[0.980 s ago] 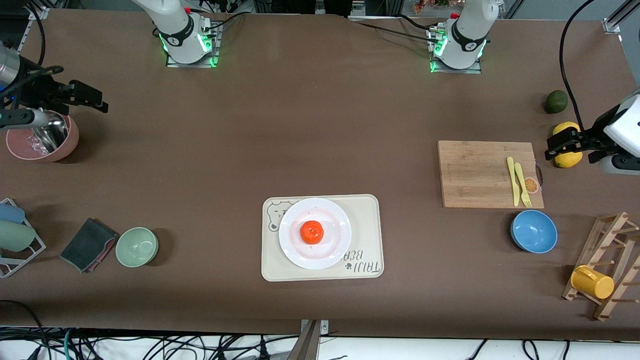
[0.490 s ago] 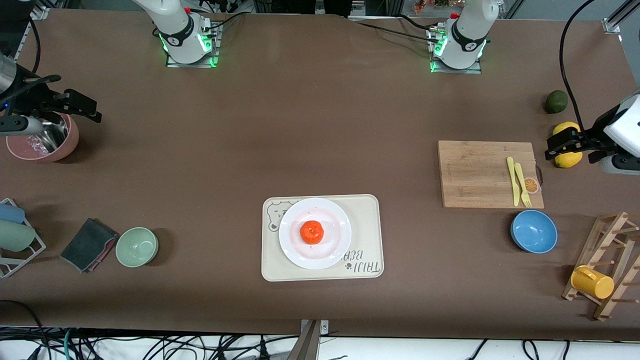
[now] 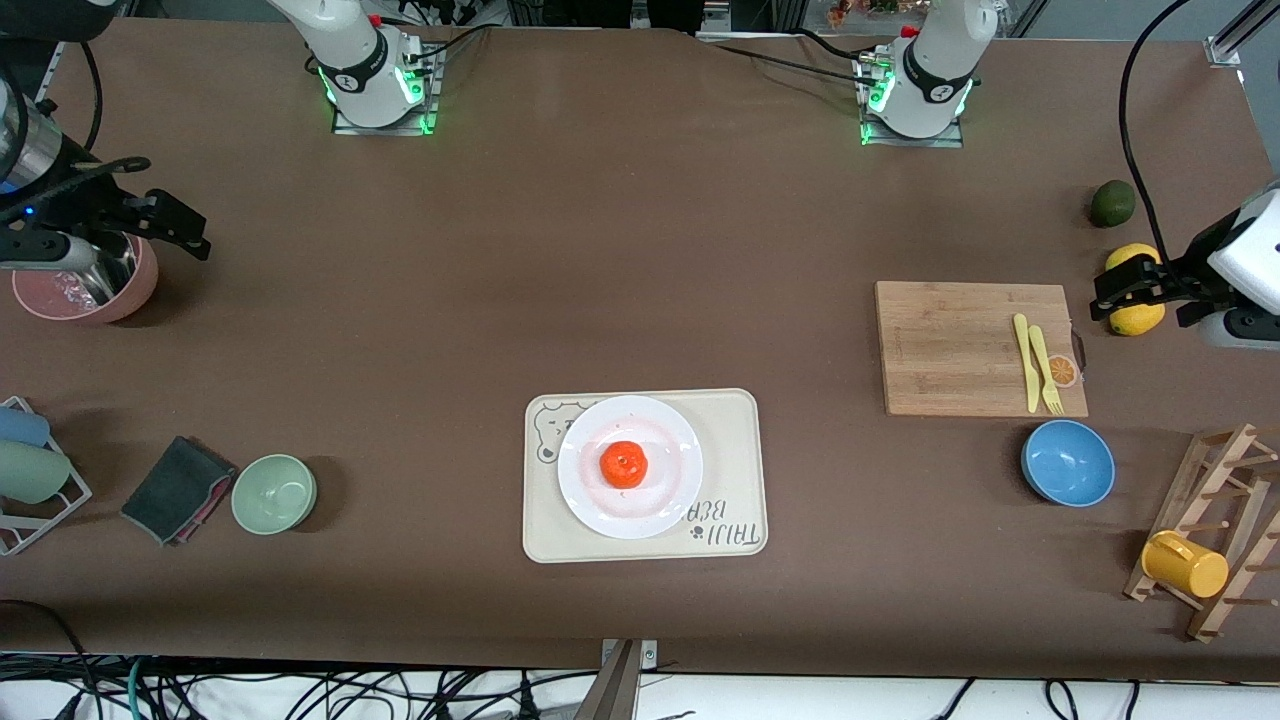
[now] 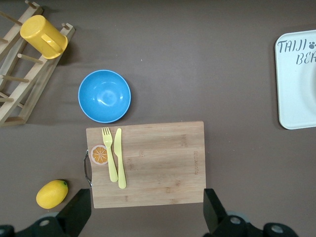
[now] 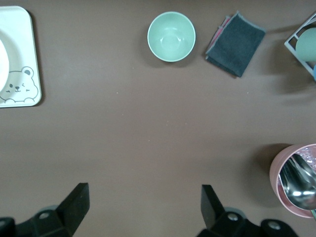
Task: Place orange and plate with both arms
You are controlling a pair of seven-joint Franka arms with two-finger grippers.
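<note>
The orange (image 3: 624, 464) lies in the middle of the white plate (image 3: 585, 487). That plate rests on a cream bear-print tray (image 3: 735, 450) near the front camera, midway along the table. My left gripper (image 3: 1125, 290) hangs open and empty over the table beside a lemon (image 3: 1137, 318), at the left arm's end. In the left wrist view its fingers (image 4: 147, 210) frame the edge of the cutting board (image 4: 148, 163). My right gripper (image 3: 165, 225) hangs open and empty by the pink bowl (image 3: 120, 295), over bare table (image 5: 144, 202). Both grippers are well away from the plate.
The wooden cutting board (image 3: 950, 345) carries a yellow knife and fork (image 3: 1040, 365). Near it are a blue bowl (image 3: 1067, 462), a green fruit (image 3: 1112, 203) and a peg rack with a yellow mug (image 3: 1185, 565). A green bowl (image 3: 273, 493), a grey cloth (image 3: 177, 488) and a cup rack (image 3: 30, 470) lie at the right arm's end.
My right gripper has shifted a little beside the pink bowl, still open. The left arm, the orange and the plate have not moved.
</note>
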